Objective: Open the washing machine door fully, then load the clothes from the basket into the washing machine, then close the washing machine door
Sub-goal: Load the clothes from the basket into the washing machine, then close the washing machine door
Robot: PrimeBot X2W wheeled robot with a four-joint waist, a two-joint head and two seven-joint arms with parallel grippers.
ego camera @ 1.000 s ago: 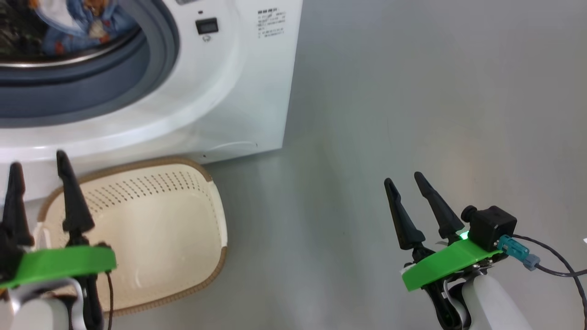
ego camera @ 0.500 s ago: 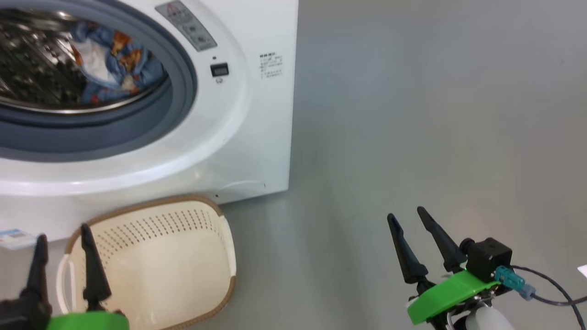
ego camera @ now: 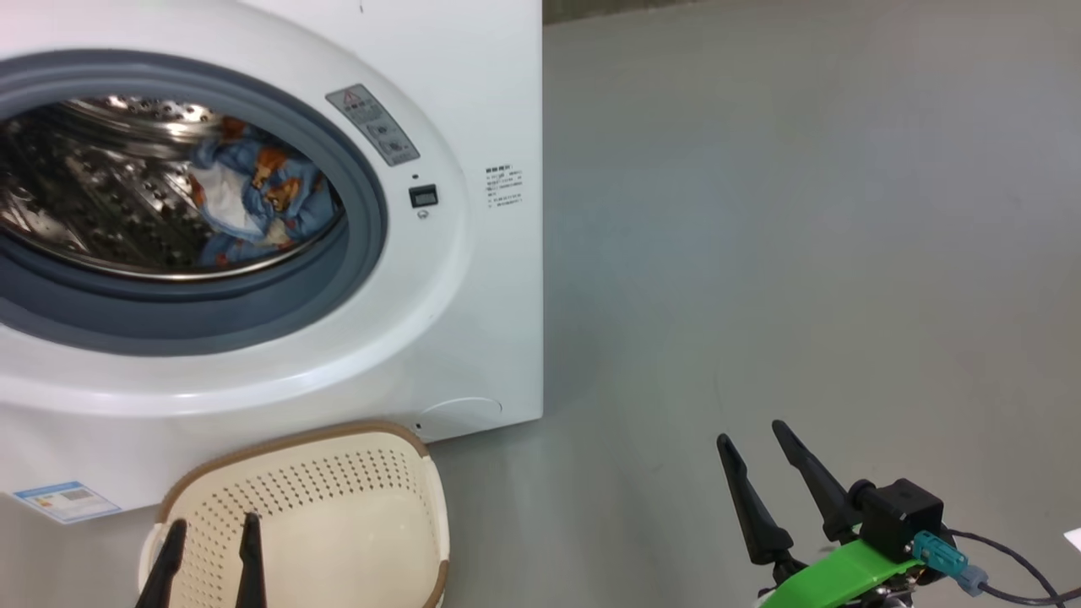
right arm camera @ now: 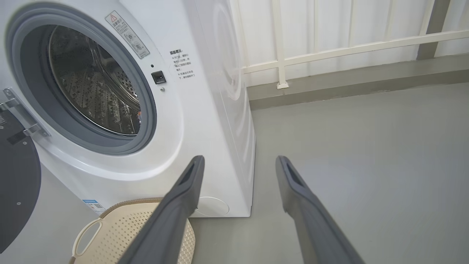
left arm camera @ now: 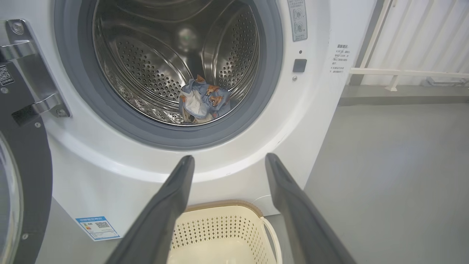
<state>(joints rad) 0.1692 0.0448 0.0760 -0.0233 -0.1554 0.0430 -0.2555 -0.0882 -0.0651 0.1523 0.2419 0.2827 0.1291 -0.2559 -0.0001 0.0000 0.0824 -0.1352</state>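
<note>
The white washing machine [ego camera: 473, 338] stands at the left with its door [left arm camera: 25, 165] swung open to the left on a metal hinge [left arm camera: 40, 73]. The light-blue fox-print clothes [ego camera: 253, 198] lie low in the steel drum, also the clothes [left arm camera: 203, 101] in the left wrist view. The cream basket [ego camera: 397, 507] sits on the floor in front of the machine, showing bare perforated plastic inside. My left gripper [ego camera: 211, 528] hangs open above the basket, holding nothing. My right gripper [ego camera: 752, 432] is open over bare floor to the right, well apart from the machine.
Grey floor [ego camera: 802, 253] stretches to the right of the machine. A white railing [right arm camera: 329, 51] and a low kerb run along the back wall. A blue label sticker [ego camera: 63, 501] sits on the machine's lower front. A cable [ego camera: 1005, 557] trails from the right wrist camera.
The head camera has tilted upward, so the machine, the basket and both grippers sit lower in the picture. Both grippers stay open.
</note>
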